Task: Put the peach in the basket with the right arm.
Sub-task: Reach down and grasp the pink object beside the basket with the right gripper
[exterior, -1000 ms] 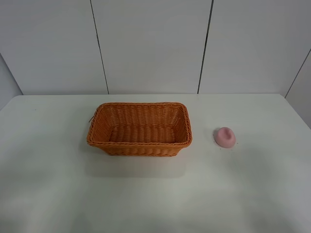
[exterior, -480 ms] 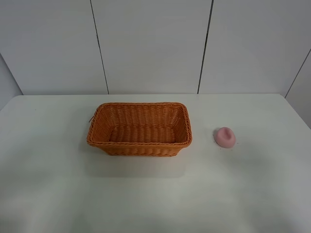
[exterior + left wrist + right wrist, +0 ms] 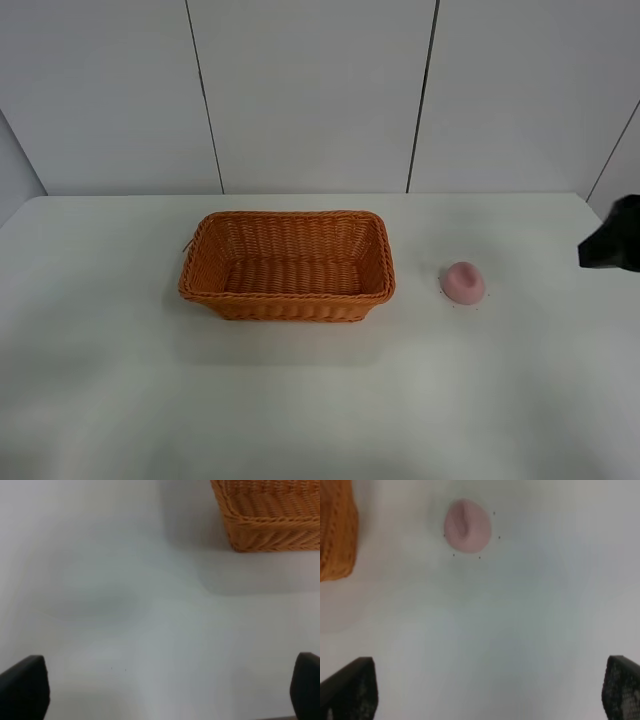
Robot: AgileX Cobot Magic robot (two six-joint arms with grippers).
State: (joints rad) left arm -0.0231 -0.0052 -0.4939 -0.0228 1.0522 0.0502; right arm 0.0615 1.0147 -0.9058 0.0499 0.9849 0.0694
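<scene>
The pink peach [image 3: 463,282] rests on the white table to the right of the orange-brown wicker basket [image 3: 287,265], apart from it. A black part of the right arm [image 3: 612,235] shows at the right edge of the high view. In the right wrist view the peach [image 3: 467,525] lies ahead of my right gripper [image 3: 487,687], whose fingertips [image 3: 350,687] stand wide apart with nothing between them. My left gripper [image 3: 160,687] is open too, over bare table, with a corner of the basket [image 3: 270,515] in front of it.
The white table [image 3: 320,400] stretches around the basket and ends at a panelled white wall [image 3: 310,95] behind. A few tiny dark specks lie around the peach.
A black part of the right arm has come into the high view at its right edge. The peach and basket have not moved.
</scene>
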